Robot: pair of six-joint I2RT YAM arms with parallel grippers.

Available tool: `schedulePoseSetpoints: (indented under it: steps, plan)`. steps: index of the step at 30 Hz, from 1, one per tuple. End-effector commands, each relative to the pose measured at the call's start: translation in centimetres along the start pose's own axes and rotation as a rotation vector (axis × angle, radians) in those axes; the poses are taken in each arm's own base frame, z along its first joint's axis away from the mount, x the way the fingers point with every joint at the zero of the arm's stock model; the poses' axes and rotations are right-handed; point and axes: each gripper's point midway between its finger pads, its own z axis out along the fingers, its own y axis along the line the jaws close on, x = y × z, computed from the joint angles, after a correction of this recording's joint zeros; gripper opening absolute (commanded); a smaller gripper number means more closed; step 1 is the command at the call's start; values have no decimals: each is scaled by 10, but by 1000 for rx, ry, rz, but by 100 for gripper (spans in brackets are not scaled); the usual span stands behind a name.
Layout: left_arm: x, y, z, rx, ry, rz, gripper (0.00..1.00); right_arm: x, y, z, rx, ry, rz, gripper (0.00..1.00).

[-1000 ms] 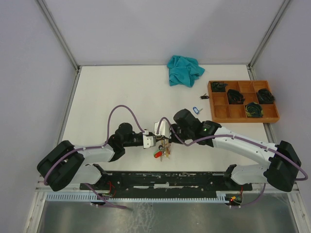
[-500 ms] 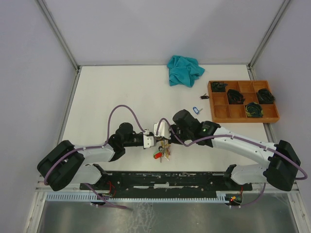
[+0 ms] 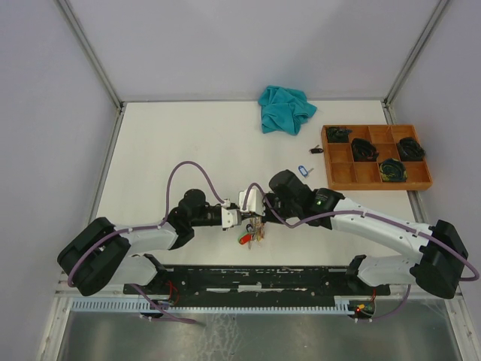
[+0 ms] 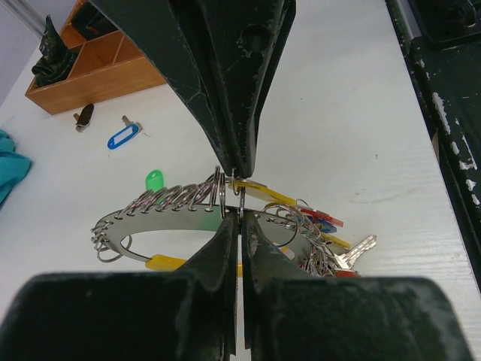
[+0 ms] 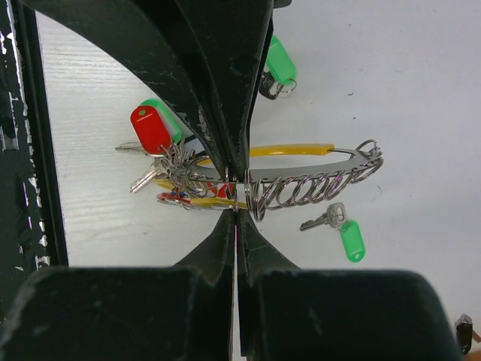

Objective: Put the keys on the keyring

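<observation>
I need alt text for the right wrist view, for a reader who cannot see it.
The right gripper is shut on the silver keyring over a white table. A bunch of keys with a red tag sits at one end of the ring, and a green-tagged key lies loose on the table nearby.

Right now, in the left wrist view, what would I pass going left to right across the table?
Teal cloth → small black fob → blue key tag → green key tag → red key tag → silver key blade. The wooden tray overlaps several, so it is left out.
</observation>
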Motion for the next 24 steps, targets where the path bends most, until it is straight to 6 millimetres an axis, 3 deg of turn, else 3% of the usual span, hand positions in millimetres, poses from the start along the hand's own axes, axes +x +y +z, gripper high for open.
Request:
schedulePoseSetpoints:
  steps: [1,14,24]
  plan:
    - [-34,21,4,-37,-105,63,3,-3,-4,-5,35,-6,-14,1]
    - [-32,21,5,-32,-100,56,3,-7,-5,-16,58,-35,-17,1]
    - [-33,20,5,-23,-104,52,3,-12,-1,-10,14,-44,-17,1]
